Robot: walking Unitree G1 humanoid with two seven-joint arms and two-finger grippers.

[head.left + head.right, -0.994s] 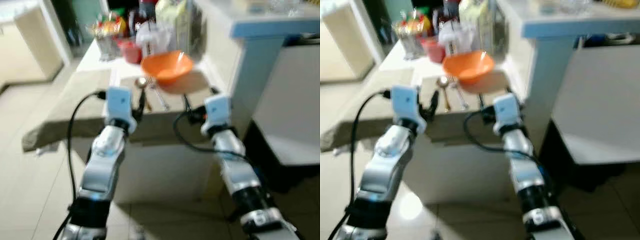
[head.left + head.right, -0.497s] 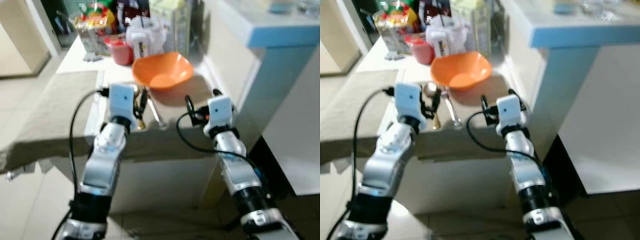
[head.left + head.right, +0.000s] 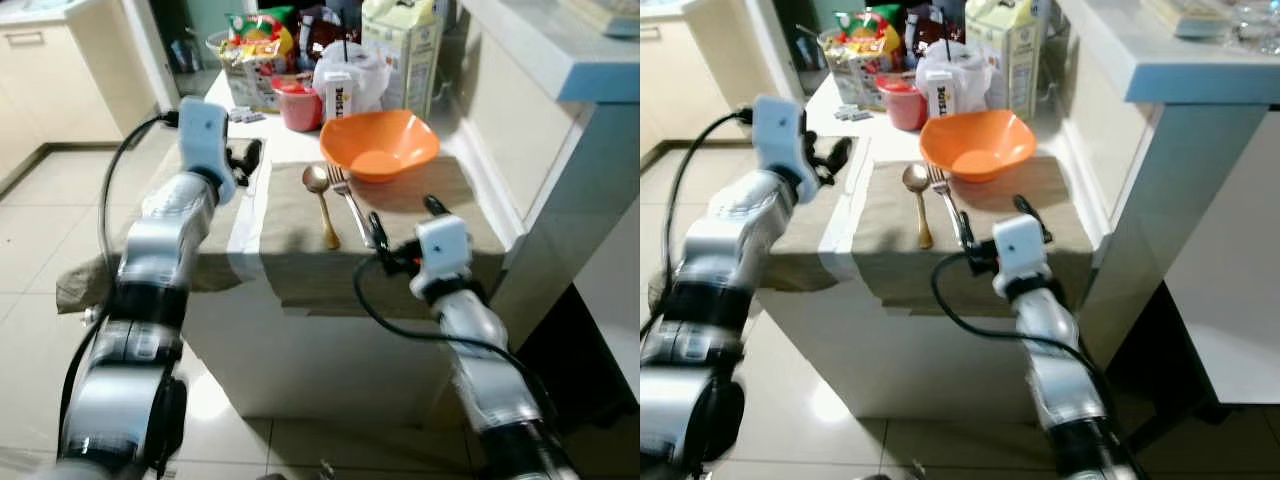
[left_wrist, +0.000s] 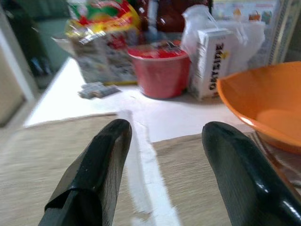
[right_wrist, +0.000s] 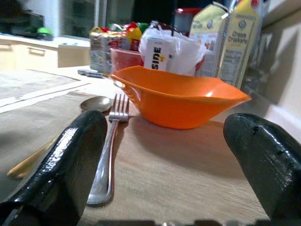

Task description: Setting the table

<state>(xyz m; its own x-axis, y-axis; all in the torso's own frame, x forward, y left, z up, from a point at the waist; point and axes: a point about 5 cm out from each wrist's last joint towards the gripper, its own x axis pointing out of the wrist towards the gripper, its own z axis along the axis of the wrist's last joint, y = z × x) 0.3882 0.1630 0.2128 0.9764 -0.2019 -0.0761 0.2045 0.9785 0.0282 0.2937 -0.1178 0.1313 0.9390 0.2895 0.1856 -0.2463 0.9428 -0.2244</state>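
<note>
Place nearly set: orange bowl [image 3: 380, 146] just beyond the empty, spread right pincer [image 3: 400, 228], fork [image 3: 350, 200] and spoon [image 3: 322, 200] ahead-left; left pincer [image 3: 246, 160] likewise spread, holding nothing.

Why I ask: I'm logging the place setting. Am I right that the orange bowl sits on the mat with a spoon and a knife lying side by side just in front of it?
Not quite. Beside the spoon lies a fork, not a knife; the right wrist view shows its tines plainly. The rest holds: the orange bowl sits on the mat, with the two pieces side by side before it.
</note>
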